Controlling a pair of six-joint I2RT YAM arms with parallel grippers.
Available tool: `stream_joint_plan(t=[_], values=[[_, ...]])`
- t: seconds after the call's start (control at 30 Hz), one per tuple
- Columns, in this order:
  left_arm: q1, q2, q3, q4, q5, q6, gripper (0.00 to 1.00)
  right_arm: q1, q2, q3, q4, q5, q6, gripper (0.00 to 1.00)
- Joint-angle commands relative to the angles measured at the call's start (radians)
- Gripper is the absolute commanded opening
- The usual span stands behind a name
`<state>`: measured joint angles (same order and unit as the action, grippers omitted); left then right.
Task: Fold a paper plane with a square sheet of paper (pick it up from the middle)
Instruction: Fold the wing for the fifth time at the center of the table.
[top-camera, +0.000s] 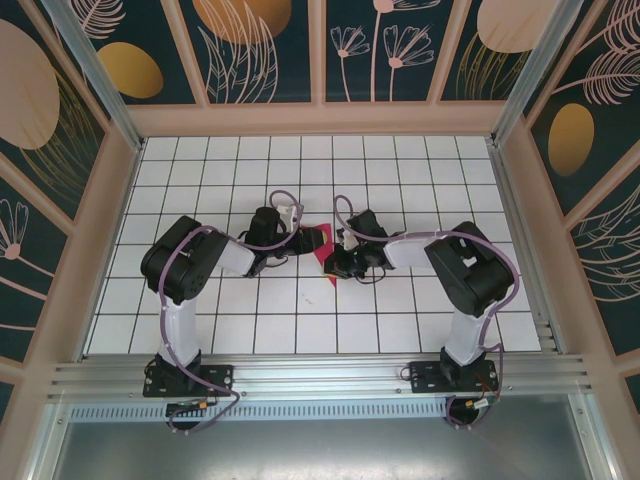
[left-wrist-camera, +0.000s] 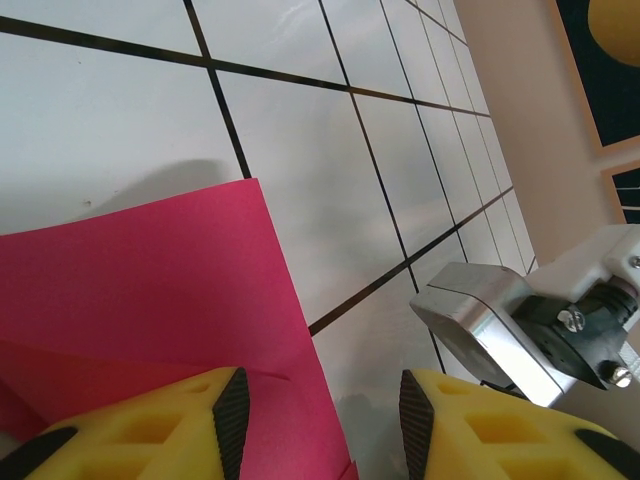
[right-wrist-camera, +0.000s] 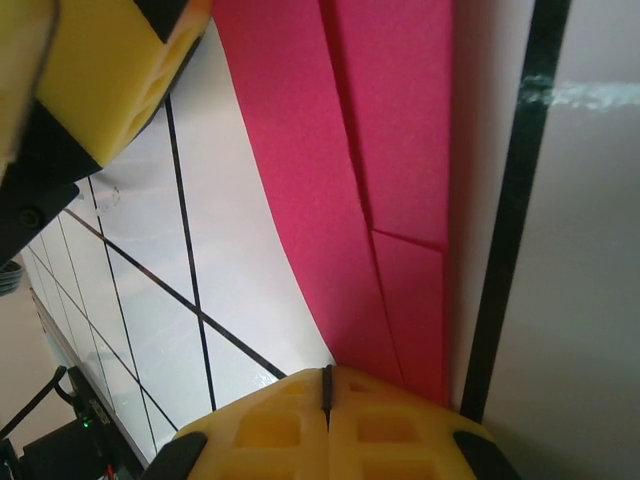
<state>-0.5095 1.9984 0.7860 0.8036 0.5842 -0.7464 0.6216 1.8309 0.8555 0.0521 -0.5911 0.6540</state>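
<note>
The square sheet of paper (top-camera: 322, 246) is magenta-pink and lies folded into layers on the white tiles between my two grippers. In the left wrist view the sheet (left-wrist-camera: 150, 280) fills the lower left, with one corner pointing up. My left gripper (left-wrist-camera: 320, 412) stands open over the sheet's right edge, with its left finger above the paper and its right finger above bare tile. In the right wrist view the sheet (right-wrist-camera: 345, 150) shows overlapping flaps and a long crease. My right gripper (right-wrist-camera: 325, 385) is shut, pads together, with its tip over the sheet's narrow end.
The floor is white tile with dark grout lines (top-camera: 400, 180), ringed by a pale wooden rim and patterned walls. The right arm's silver wrist part (left-wrist-camera: 490, 320) sits close beside my left gripper's right finger. A yellow finger (right-wrist-camera: 110, 70) of my left gripper shows above the paper.
</note>
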Motion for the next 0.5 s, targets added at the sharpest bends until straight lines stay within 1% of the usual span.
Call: stream_joint_plan(t=[0.0, 0.13, 0.47], values=[[0.008, 0.000, 0.019, -0.083, -0.034, 0.051, 0.48, 0.009, 0.008, -0.060, -0.089, 0.037, -0.043, 0.00], [0.016, 0.009, 0.061, -0.130, -0.047, 0.088, 0.49, 0.005, -0.014, -0.127, -0.074, 0.009, -0.050, 0.00], [0.075, 0.046, 0.097, -0.090, 0.000, 0.068, 0.50, -0.007, -0.014, -0.165, -0.066, -0.010, -0.069, 0.00]])
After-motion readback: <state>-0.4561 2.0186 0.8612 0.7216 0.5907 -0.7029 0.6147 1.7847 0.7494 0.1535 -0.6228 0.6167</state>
